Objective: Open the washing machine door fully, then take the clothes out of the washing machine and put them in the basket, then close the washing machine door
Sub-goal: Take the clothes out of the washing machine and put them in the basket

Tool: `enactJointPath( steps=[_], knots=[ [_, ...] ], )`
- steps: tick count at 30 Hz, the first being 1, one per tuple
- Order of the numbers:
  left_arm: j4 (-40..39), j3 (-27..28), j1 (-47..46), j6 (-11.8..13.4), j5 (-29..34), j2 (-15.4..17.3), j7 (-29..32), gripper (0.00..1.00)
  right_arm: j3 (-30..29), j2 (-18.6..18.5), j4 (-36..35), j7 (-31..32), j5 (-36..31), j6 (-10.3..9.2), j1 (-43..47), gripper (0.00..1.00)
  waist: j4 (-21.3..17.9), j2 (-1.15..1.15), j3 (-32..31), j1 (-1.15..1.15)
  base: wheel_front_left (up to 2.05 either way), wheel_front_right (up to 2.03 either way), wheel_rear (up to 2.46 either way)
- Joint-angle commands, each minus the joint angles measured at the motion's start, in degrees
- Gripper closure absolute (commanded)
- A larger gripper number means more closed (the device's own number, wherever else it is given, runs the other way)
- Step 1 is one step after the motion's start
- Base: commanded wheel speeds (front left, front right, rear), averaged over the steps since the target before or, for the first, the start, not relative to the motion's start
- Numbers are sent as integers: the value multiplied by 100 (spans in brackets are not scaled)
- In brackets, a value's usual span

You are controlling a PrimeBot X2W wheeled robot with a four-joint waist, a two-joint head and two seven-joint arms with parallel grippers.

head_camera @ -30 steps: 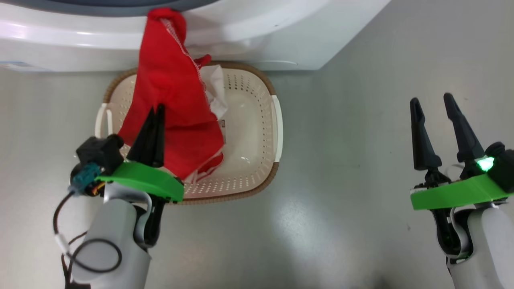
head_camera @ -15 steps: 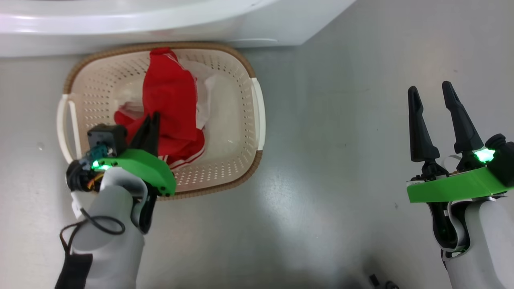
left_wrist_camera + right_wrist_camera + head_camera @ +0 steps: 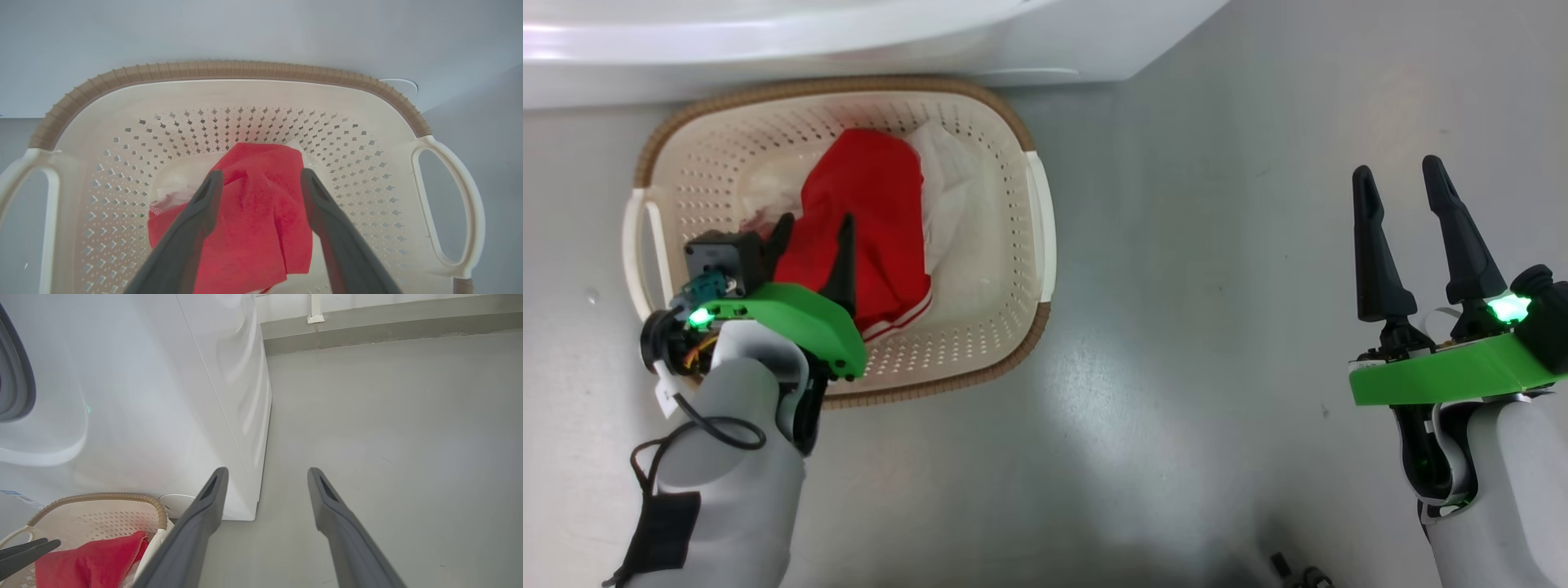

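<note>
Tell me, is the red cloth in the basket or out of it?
In. The clothes lie on the floor of the basket, inside its walls; the left gripper stands open over them.

A smooth grey floor (image 3: 1176, 367) carries two things. The cream basket (image 3: 1005, 359) sits directly beneath the left gripper (image 3: 813, 224), well to the left of the right gripper (image 3: 1396, 167). The white washer (image 3: 768, 49) stands just beyond the basket, ahead of both.

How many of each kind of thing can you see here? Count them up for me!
grippers: 2, the left gripper and the right gripper
basket: 1
red clothes: 1 bundle
washing machine: 1
total: 5
</note>
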Motion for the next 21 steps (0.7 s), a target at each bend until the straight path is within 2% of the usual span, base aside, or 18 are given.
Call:
enactJointPath(
  steps=[1, 6, 21],
  knots=[
    [-96, 166, 148, -22, 63, 160, -29, 0, 88, 14, -103, -36, -66, 37, 61, 0, 31, 0, -95, 0, 0, 0, 0],
    [-368, 296, 359, -28, 106, 159, -29, 0, 71, -17, -39, -36, -70, 37, 105, 0, 92, 0, -416, 0, 0, 0, 0],
    [-1939, 678, 1621, -37, 340, 150, -29, 0, 156, -244, 264, -36, -20, 37, 558, 0, 352, 0, -1786, 0, 0, 0, 0]
  ],
)
